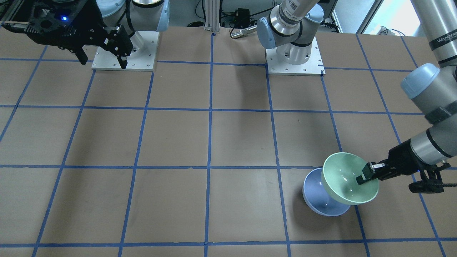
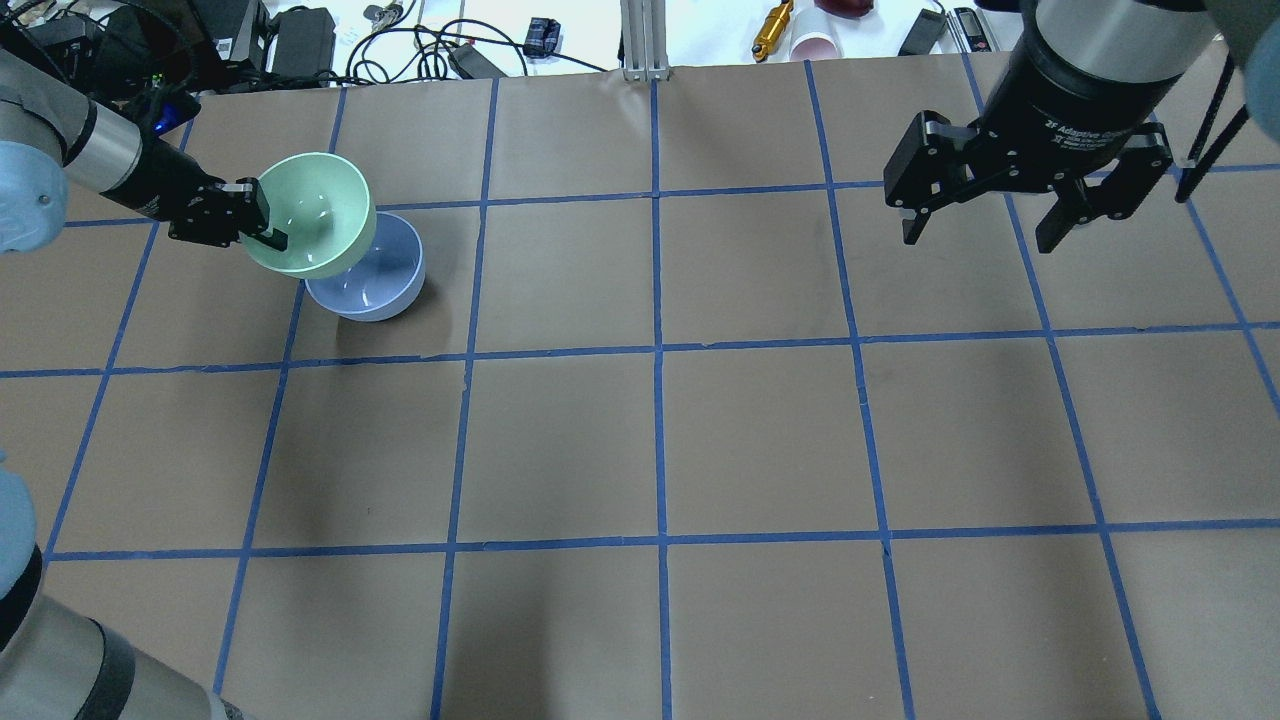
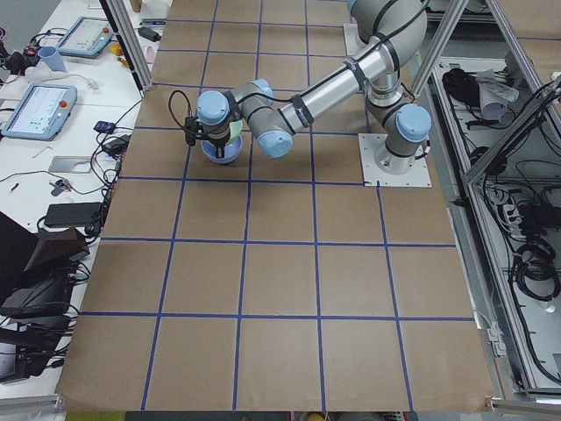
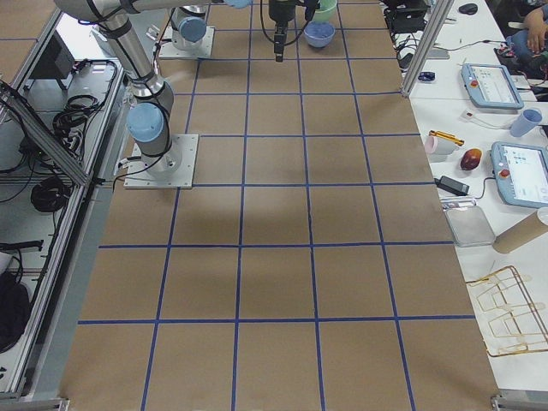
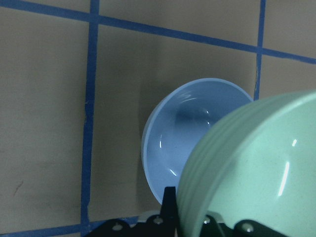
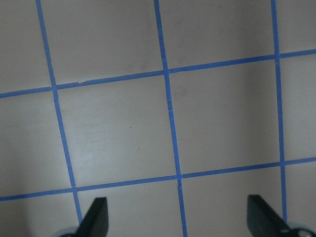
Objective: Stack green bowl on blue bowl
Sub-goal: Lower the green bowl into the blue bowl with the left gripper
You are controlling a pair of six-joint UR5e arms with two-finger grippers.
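Observation:
My left gripper [image 2: 262,222] is shut on the rim of the green bowl [image 2: 318,205], holding it tilted in the air, partly over the blue bowl [image 2: 375,285]. The blue bowl stands upright on the table at the far left. In the front-facing view the green bowl [image 1: 344,178] overlaps the blue bowl [image 1: 316,194], and the left gripper [image 1: 367,174] pinches its rim. The left wrist view shows the green bowl [image 5: 261,168] close up above the blue bowl [image 5: 182,143]. My right gripper [image 2: 985,222] is open and empty, high above the far right of the table.
The brown table [image 2: 660,440] carries a grid of blue tape. Cables, a black box and small tools [image 2: 775,25] lie beyond the far edge. The arm bases [image 1: 294,53] stand at the robot's side.

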